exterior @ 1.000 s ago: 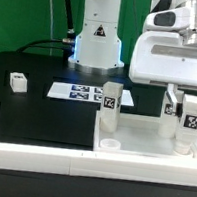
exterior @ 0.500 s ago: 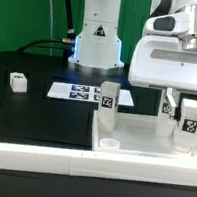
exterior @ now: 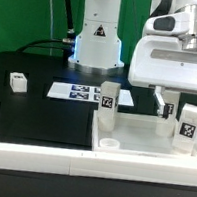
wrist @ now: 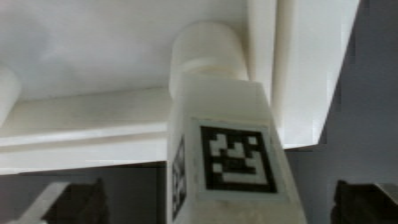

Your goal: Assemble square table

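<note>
Black table point(exterior: 35, 108), white panel point(exterior: 141, 141), tagged leg point(exterior: 108, 103) at its corner, claw point(exterior: 179, 112) released astride 2nd tagged leg point(exterior: 190, 127)

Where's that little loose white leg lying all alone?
In the exterior view, the loose leg lies on the black table, left of the marker board.

**Markings in sight: coded tags only, no legible words or numbers**

All the markings are black-and-white square tags carrying patterns, not letters or digits.
- One tag on the upright leg point(exterior: 108, 103), nearer the exterior view's left.
- One on the tilted leg point(exterior: 190, 126), at the exterior view's right.
- One on the rear leg point(exterior: 169, 109), partly hidden.
- One on the close-up leg point(wrist: 222, 130), face-on in the wrist view.
- Several on the marker board point(exterior: 82, 91).
- One on the small white piece point(exterior: 18, 81).
- A dark emblem on the robot base point(exterior: 96, 33), too small to read.
</note>
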Robot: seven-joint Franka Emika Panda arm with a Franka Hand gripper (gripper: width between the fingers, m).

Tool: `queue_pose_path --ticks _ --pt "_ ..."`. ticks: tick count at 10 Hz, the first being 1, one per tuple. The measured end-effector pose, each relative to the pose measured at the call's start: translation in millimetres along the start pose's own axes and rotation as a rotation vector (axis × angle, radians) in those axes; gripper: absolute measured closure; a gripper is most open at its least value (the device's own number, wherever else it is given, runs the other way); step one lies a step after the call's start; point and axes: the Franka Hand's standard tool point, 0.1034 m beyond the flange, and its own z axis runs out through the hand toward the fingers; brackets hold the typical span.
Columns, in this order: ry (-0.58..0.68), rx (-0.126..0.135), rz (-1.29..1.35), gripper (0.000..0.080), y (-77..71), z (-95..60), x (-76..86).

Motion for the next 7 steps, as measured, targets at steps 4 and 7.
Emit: queue_pose_path --ticks 4,7 --pt "0.0 0.0 0.0 0.015 0.0 0.0 0.0" --pt "-0.009 -0.002 0.011 0.015 3.6 -1.0 3.8"
